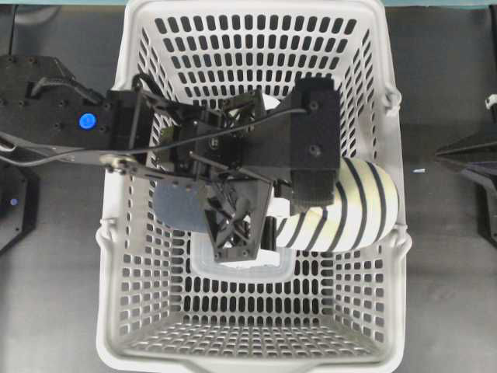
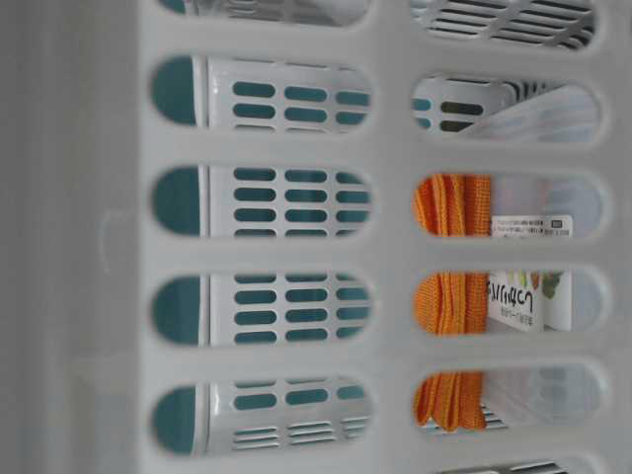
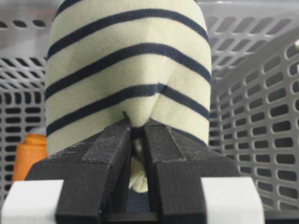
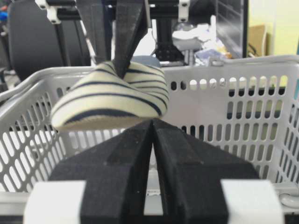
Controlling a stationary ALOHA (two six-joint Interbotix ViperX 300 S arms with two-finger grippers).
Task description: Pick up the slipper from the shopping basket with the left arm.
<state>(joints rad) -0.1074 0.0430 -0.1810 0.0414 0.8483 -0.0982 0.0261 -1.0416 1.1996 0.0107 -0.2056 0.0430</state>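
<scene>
L wrist cam shows fingers (image 3: 112,154) pinching slipper (image 3: 126,70); table-level basket, orange cloth and labelled package.

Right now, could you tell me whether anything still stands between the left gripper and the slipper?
Nothing does: the left gripper is already shut on the cream upper of the slipper, pinching a fold of fabric. In the right wrist view the slipper hangs at about the rim height of the shopping basket, with the left gripper's fingers visible above it.
</scene>
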